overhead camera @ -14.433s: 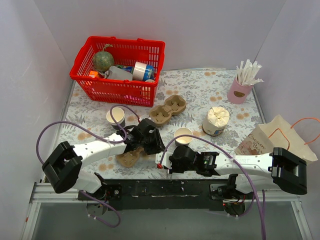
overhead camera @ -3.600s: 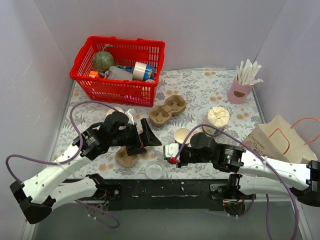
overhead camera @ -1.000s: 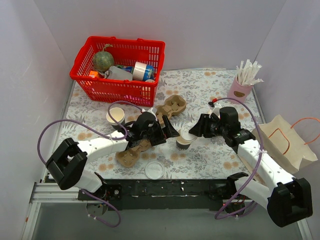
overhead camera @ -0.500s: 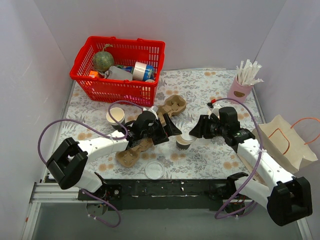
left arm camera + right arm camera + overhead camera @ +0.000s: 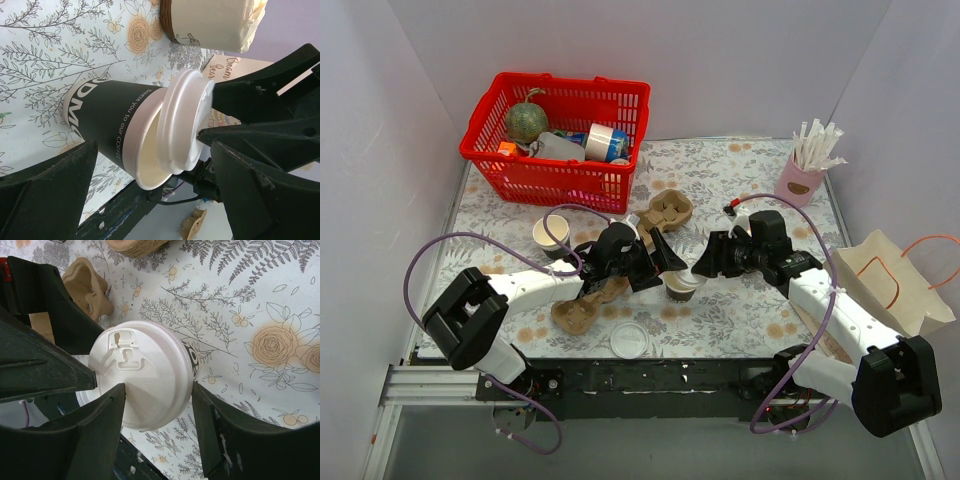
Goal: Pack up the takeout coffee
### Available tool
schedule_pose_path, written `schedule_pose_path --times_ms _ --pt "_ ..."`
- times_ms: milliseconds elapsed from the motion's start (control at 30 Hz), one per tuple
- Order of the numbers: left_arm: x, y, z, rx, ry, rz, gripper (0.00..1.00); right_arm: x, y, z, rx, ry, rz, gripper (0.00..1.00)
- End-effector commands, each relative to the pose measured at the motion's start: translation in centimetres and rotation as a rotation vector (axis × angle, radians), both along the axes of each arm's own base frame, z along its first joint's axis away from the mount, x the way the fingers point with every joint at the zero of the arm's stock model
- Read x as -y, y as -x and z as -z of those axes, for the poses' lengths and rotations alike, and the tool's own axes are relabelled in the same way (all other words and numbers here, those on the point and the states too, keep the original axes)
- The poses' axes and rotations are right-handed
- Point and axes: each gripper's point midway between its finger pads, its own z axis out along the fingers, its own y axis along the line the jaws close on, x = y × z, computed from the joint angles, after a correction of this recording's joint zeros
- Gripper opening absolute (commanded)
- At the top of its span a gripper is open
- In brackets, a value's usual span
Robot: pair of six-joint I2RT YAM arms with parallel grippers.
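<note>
Where lid (image 5: 187, 117) tilts off takeout coffee (image 5: 110, 125) rim, left gripper (image 5: 154, 145) straddles wide.

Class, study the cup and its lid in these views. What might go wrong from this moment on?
1. The lid sits tilted on the cup, one side lifted off the rim; let go now, it may slide off.
2. The left gripper stands open around the cup, not gripping it, so pressing the lid with the right gripper might tip it.

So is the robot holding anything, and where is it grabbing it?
The right gripper seems to pinch the white lid by opposite sides of its rim. The left gripper is open around the takeout coffee cup, not touching it.
</note>
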Motion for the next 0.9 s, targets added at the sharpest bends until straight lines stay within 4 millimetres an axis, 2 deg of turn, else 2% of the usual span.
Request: schedule_pose_path --times_ms 0,400,467,600,733,867 --pt "0.6 -0.5 -2.1 0.029 0.050 -0.003 0.98 -0.6 -0.1 -1.4 0.040 -0.007 -0.052 0.64" --pt "0.2 -0.5 -2.0 0.016 0.042 -0.029 0.98 -2.7 1.4 -3.1 0.063 -0.091 -0.166 0.66" --pt "0.1 -0.5 -2.1 0.017 0.042 -0.033 0.98 -2.7 1.4 -3.0 0.062 -0.087 -0.166 0.66" --pt "-0.1 -0.3 -1.8 0.013 0.036 -0.035 0.88 -2.8 1.6 -2.7 0.047 -0.085 -0.164 0.67" --pt "-0.3 -0.1 -1.5 0.007 0.031 -0.037 0.86 -2.7 1.4 -1.9 0.037 -0.036 -0.131 0.65" --pt "-0.4 0.2 -1.9 0.019 0.041 -0.023 0.86 -2.2 0.2 -1.6 0.080 0.039 -0.056 0.59"
